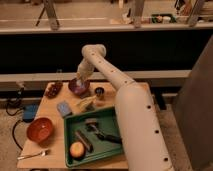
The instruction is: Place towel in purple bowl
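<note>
Claw [81, 76] hangs just above the purple bowl [79, 88]; can't tell if it's clenched or let go. The bowl sits right under the claw on the table [50, 119]. It's small, round, dark purple-maroon w/ a glossy rim. A blue pad [64, 108] lies near, in front-left of the claw. An orange bowl [40, 129] is well apart, further front-left, and a green tray [113, 118] is front-right.

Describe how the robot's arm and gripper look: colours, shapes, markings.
The arm is off-white, built of thick smooth tubes joined by a rounded elbow and slimming toward the wrist. Small dark round dots run along its side. No loose cables show. The gripper, just over the purple bowl, looks pale and slimmer than the arm; more cannot be told.
</note>
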### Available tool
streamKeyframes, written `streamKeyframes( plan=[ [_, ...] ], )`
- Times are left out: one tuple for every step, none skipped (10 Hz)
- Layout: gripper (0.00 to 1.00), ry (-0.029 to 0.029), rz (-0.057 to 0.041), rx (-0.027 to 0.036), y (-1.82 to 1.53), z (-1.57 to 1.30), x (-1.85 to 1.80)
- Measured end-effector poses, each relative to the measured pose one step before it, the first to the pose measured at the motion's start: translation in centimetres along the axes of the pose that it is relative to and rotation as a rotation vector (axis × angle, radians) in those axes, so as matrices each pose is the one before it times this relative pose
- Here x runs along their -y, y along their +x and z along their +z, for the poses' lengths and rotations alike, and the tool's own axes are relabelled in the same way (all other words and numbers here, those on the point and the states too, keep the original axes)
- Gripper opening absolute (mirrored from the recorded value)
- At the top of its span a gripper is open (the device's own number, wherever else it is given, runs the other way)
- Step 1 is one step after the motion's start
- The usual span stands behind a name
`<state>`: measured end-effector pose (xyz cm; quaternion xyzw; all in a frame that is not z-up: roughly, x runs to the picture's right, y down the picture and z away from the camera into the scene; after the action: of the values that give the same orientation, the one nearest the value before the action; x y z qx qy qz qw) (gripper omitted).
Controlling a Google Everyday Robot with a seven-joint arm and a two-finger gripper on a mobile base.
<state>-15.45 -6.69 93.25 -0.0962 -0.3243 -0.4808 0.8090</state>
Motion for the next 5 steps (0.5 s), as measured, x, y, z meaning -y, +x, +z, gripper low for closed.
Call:
streamKeyframes(
  plan=[
    [0.00,0.00308,-0.00152,0.00148,-0.006,0.096,0.202],
    [0.00,0.00208,-0.00102,0.00132,-0.011,0.136,0.128],
    [0.00,0.00207,-0.00103,0.00058,0.009,0.086,0.136],
    [0.00,0.00240,-0.00198,0.00203,-0.039,0.117,0.160],
    [0.00,0.00238,-0.00224,0.00257,-0.107,0.160,0.267]
  ],
)
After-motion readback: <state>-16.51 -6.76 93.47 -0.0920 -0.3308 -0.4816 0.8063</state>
